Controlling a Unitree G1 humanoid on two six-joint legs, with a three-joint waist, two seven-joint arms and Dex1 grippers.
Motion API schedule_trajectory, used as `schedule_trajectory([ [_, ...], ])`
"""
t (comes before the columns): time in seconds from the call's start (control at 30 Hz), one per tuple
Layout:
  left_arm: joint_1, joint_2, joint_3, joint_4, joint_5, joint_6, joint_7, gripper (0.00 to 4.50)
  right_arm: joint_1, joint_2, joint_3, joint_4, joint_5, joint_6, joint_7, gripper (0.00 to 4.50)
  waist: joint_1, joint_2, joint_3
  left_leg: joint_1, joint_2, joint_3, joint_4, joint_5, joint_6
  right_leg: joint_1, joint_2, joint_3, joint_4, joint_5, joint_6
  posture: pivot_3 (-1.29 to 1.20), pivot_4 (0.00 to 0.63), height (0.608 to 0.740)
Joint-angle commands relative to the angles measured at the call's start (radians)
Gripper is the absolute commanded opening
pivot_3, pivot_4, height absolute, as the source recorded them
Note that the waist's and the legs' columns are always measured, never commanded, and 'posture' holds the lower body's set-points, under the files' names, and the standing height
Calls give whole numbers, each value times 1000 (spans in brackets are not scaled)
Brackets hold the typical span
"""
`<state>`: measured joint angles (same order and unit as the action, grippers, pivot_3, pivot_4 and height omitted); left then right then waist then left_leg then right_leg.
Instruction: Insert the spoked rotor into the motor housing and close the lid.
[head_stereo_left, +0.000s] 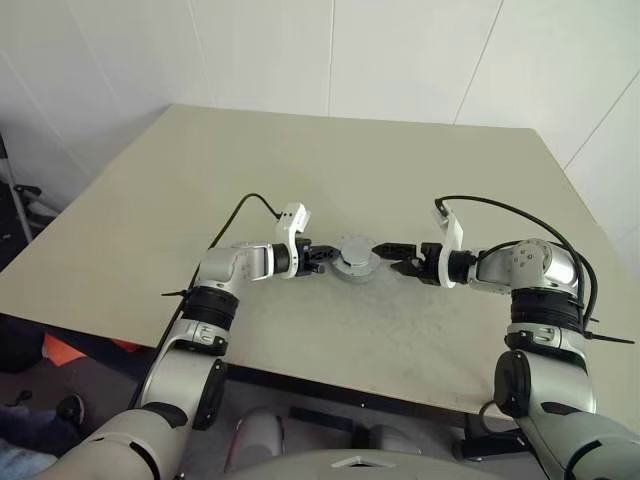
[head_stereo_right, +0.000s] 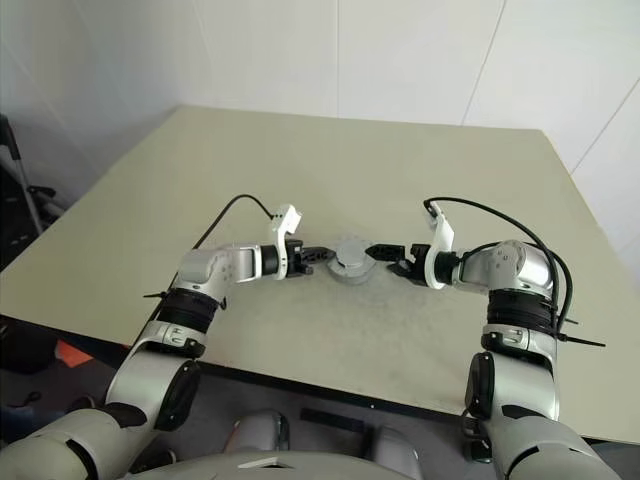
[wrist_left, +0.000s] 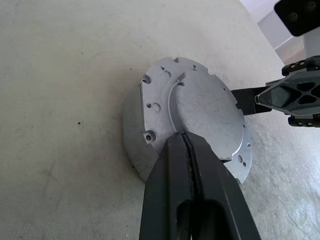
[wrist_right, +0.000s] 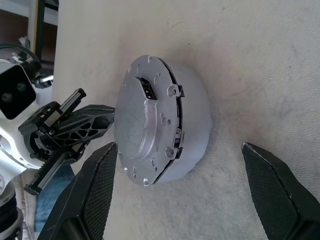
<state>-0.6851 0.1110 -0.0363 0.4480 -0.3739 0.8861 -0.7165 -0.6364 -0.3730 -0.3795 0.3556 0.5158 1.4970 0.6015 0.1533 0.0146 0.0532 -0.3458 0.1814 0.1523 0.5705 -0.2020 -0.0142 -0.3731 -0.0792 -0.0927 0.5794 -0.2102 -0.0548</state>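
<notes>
The motor housing (head_stereo_left: 357, 264) sits on the tabletop (head_stereo_left: 330, 170) about midway between its left and right edges and closer to the near edge than the far one. The lid (wrist_left: 200, 112) lies on top of it, so the housing's inside is hidden; no windings or rotor can be made out. In the right wrist view a thin dark gap runs between the lid's rim and the housing wall, and whether the lid is fully seated cannot be told. The lid's face carries small holes, notches along the rim and a raised curved step.

The left claw (wrist_left: 186, 142) is clenched, its two black fingers pressed together with nothing between them; the tips rest at the lid's edge, and whether they press on it cannot be told. Much of the near side of the lid is covered by these fingers in the left wrist view.

The right claw (wrist_right: 177, 150) is released, its jaws spread wide and holding nothing. In the head views it sits just right of the housing, pointing toward it; contact cannot be judged.
</notes>
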Motion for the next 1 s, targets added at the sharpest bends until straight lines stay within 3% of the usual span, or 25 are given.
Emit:
schedule_trajectory([
  [0.03, 16, 2, -28, 0, 7, 24, 1, 0, 9, 65, -4, -23, 42, 27, -20, 4469, -3, 0, 0, 0, 0, 0, 0, 0, 0, 0, 0, 0, 0, 0, 0, 0, 0, 740],
  [0.3, 14, 8, -30, -2, 9, 19, 6, 0, -34, 226, -65, 23, 44, -73, -100, 4469, -20, 0, 0, 4, 0, 0, -4, 3, -5, 1, 0, 1, 2, 0, 0, 0, 0, 740],
  [0.47, 15, 12, -32, -3, 12, 18, 9, 0, -66, 274, -77, 80, 51, -135, -124, 4469, -36, 0, 0, 13, -1, 0, -9, 7, -11, 4, 0, 1, 0, 0, 0, 0, 0, 740],
  [1.0, 10, 8, -27, 4, 27, 11, 12, 0, -95, 389, -56, 111, 82, -180, -139, 4469, -60, 0, 0, 13, 0, 1, -12, 7, -11, 4, 1, 1, -3, 0, 0, 0, 0, 740],
])
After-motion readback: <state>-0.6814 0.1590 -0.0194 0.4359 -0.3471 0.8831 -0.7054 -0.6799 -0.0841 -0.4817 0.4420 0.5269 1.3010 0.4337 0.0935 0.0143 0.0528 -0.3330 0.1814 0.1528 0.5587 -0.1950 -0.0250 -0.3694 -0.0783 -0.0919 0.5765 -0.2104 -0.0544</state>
